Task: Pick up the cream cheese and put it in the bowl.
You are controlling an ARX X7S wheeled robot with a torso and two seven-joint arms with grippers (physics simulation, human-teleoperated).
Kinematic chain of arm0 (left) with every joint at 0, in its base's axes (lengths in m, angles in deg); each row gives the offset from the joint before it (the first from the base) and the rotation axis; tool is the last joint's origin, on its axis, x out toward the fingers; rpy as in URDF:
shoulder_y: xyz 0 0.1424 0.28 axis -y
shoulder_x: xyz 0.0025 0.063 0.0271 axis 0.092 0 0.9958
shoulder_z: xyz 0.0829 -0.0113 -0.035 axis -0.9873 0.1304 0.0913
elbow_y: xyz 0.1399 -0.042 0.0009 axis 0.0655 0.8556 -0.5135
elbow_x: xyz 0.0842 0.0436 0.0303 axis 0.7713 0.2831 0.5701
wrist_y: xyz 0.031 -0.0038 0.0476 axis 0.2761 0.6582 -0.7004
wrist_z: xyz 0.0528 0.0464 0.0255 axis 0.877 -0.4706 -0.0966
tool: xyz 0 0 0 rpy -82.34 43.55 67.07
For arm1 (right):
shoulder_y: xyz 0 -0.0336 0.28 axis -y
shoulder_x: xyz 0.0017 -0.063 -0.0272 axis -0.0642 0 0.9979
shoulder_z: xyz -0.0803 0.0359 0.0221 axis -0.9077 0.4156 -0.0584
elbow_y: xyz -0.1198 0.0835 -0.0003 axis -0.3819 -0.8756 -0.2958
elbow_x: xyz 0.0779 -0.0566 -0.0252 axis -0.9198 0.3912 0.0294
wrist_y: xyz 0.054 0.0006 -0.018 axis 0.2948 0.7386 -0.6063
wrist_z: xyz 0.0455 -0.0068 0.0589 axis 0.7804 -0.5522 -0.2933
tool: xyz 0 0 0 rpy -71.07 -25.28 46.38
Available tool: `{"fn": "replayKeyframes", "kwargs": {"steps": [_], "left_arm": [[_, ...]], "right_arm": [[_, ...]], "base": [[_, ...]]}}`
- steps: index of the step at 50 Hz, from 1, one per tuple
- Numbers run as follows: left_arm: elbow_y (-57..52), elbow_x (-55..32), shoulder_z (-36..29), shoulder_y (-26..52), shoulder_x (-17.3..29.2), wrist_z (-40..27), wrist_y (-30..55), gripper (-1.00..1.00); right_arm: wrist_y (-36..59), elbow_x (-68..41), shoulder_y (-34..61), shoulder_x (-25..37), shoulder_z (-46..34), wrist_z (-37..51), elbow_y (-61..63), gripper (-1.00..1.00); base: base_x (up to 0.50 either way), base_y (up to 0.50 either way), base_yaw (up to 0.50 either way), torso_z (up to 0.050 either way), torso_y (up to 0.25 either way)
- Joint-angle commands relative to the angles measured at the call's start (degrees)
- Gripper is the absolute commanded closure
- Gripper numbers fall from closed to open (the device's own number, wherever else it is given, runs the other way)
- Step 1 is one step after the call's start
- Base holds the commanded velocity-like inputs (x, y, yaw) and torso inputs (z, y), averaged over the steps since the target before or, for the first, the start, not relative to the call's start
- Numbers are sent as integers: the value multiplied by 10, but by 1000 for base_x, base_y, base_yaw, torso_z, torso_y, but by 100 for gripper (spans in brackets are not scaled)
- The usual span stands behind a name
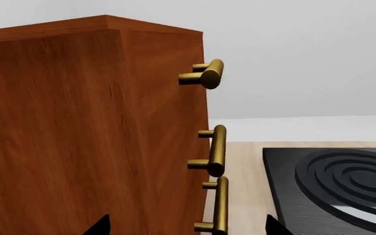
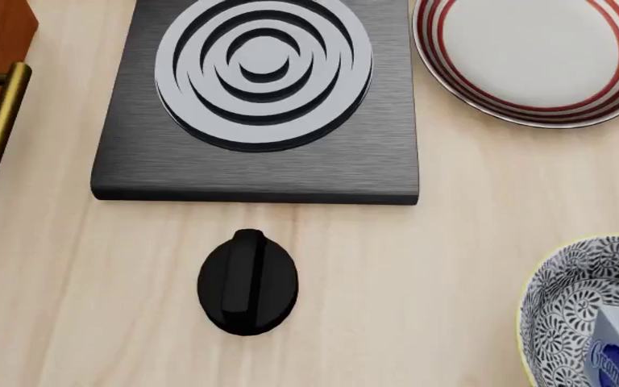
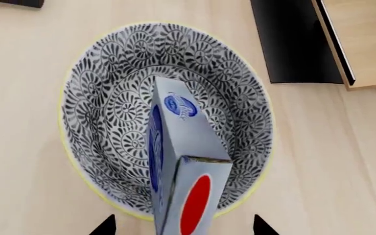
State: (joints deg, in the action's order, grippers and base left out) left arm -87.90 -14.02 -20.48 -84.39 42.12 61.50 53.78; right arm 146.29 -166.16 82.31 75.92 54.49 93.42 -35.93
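Observation:
The cream cheese, a grey-blue box with a blue oval logo and a red oval on its end, leans tilted inside the patterned bowl. Its red end points up toward my right gripper. That gripper is open, its dark fingertips wide apart on either side of the box and not touching it. In the head view the bowl sits at the lower right with the box in it; neither gripper shows there. My left gripper is open and empty, facing a wooden cabinet.
A black stove plate with grey rings lies at the middle back, with a black knob in front of it. A red-striped white plate sits at the back right. The wooden cabinet with brass handles stands at the left.

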Motion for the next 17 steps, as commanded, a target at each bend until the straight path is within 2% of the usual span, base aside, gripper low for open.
{"fn": "replayKeyframes", "kwargs": {"steps": [1, 17], "left_arm": [[4, 2, -3, 0, -1, 0, -2, -100], [-3, -2, 0, 1, 3, -4, 1, -100]], "right_arm": [[-9, -3, -2, 8, 1, 4, 3, -100], [-48, -69, -25, 49, 54, 43, 27, -100]], "base": [[0, 0, 0, 0, 0], [0, 0, 0, 0, 0]]}}
